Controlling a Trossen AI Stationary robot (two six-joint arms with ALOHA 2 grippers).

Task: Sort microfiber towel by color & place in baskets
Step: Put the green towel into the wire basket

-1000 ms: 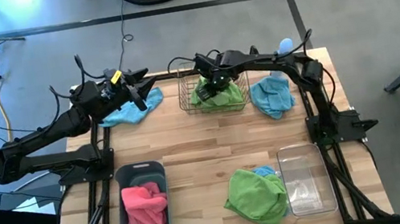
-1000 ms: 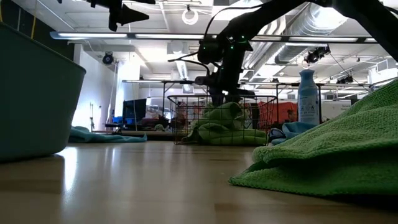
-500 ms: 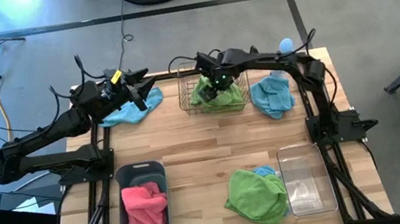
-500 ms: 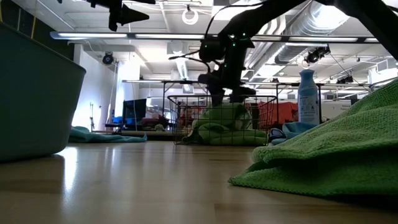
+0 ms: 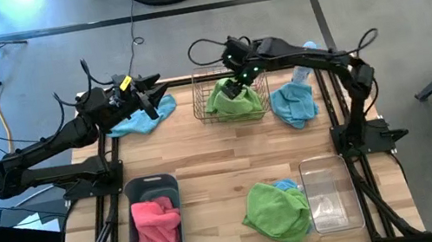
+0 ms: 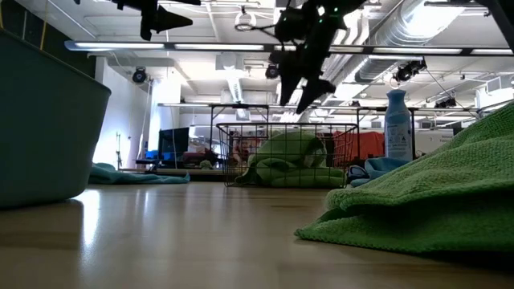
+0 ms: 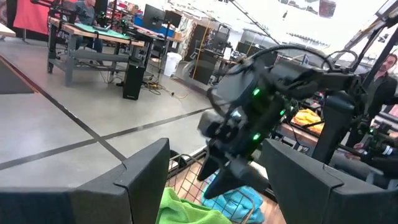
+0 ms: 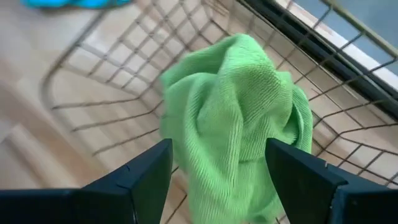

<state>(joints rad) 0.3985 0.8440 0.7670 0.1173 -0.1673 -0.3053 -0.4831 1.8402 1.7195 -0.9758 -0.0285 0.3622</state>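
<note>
A green towel [image 5: 230, 101] lies heaped inside the brass wire basket [image 5: 201, 110] at the table's far edge. My right gripper [image 5: 232, 85] hangs open above it, clear of the cloth; in the right wrist view its gripper [image 8: 217, 149] has a finger on either side of the towel [image 8: 236, 118] below. My left gripper [image 5: 156, 96] waits open and raised over a blue towel [image 5: 139, 122] at the far left. Another blue towel [image 5: 292, 101] lies right of the basket. A green towel [image 5: 274, 212] rests on the near table, partly over a blue one [image 5: 286, 185].
A dark tub [image 5: 141, 239] at the near left holds pink towels [image 5: 155, 222]. A clear tub [image 5: 331, 198] stands at the near right beside the green towel. A pale blue spray bottle [image 5: 304, 67] stands at the far edge near the right arm. Bare wood lies mid-table.
My right gripper has risen out of the wire basket, from down at the green towel to well above the rim. The green towel has stayed in the basket, settled in a heap.
</note>
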